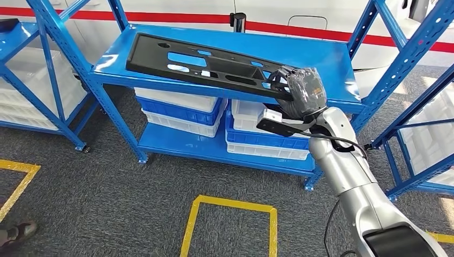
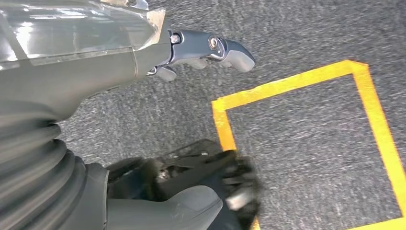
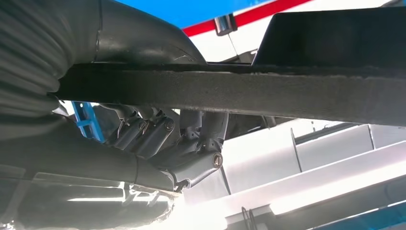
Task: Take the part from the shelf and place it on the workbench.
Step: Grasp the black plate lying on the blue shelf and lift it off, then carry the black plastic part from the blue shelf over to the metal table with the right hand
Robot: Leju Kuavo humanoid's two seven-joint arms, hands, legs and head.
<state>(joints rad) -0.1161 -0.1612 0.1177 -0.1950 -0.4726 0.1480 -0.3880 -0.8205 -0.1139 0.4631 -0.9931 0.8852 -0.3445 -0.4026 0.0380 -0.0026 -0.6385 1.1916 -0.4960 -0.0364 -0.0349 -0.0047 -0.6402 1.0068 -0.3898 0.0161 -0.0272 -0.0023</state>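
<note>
While gripped, part (image 1: pixel 206 63) lengthwise along shelf (image 1: pixel 321 56)

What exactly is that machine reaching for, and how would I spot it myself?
Find the blue metal shelf rack ahead. On its top level lies a long flat black plastic panel with cut-out holes, its near end gripped by the right hand. Unlike the white and blue bins below, it is black and flat.
</note>
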